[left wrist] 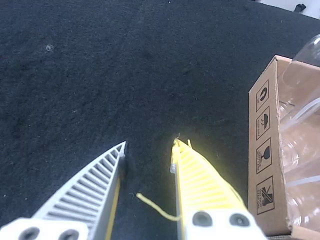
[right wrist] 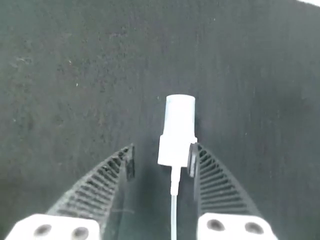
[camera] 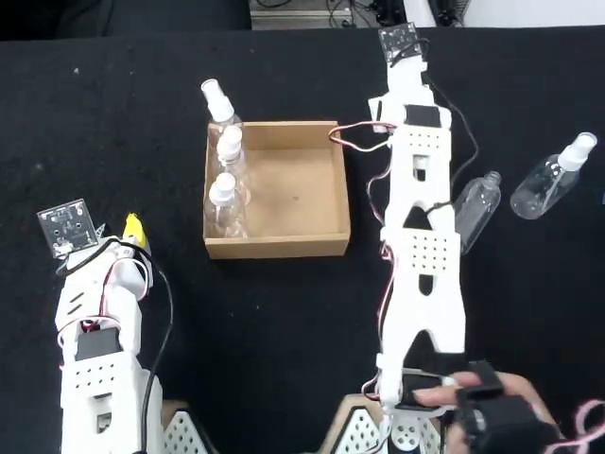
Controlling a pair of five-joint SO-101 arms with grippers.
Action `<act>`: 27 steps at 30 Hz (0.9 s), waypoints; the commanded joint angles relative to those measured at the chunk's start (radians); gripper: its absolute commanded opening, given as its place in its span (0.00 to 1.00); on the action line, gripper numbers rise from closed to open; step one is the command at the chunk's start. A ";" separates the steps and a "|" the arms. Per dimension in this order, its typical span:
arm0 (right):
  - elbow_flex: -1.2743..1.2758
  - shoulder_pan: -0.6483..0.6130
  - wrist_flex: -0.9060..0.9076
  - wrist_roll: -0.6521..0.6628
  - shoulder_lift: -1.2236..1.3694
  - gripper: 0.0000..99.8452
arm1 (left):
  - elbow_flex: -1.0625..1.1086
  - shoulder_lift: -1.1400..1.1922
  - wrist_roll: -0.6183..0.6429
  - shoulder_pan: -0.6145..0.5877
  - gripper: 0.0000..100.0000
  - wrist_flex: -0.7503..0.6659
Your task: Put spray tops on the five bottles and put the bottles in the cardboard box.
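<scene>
- the open brown cardboard box (camera: 321, 248) sits mid-table with three capped clear plastic bottles (camera: 227, 180) along one wall.
- an uncapped clear plastic bottle (camera: 475, 210) lies just beside the right arm, likely awkward to reach. a capped bottle (camera: 553, 178) lies farther out.
- the left gripper (left wrist: 150, 145) is spread and empty near the box.
- the right gripper (right wrist: 162, 155) is spread around the small white spray top (right wrist: 177, 130), one jaw touching it. it should centre, then pinch the collar, not the thin tube.

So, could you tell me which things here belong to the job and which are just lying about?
Job:
cardboard box
three topped bottles at its left wall
fourth topped bottle and uncapped bottle on the black table
loose spray top between the right gripper's open jaws

Lying about:
cables beyond the table's far edge
left gripper, jaws open, holding nothing
</scene>
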 commanded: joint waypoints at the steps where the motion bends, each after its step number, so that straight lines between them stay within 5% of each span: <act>1: 0.067 0.044 -0.003 -0.011 -0.097 0.15 | -0.010 -0.017 -0.009 -0.012 0.13 -0.018; 17: -0.315 0.133 0.505 -0.011 -0.096 0.21 | -0.010 -0.017 -0.009 -0.012 0.13 -0.020; 27: -0.179 0.127 -0.183 -0.110 0.048 0.18 | -0.010 -0.017 -0.009 -0.012 0.13 -0.018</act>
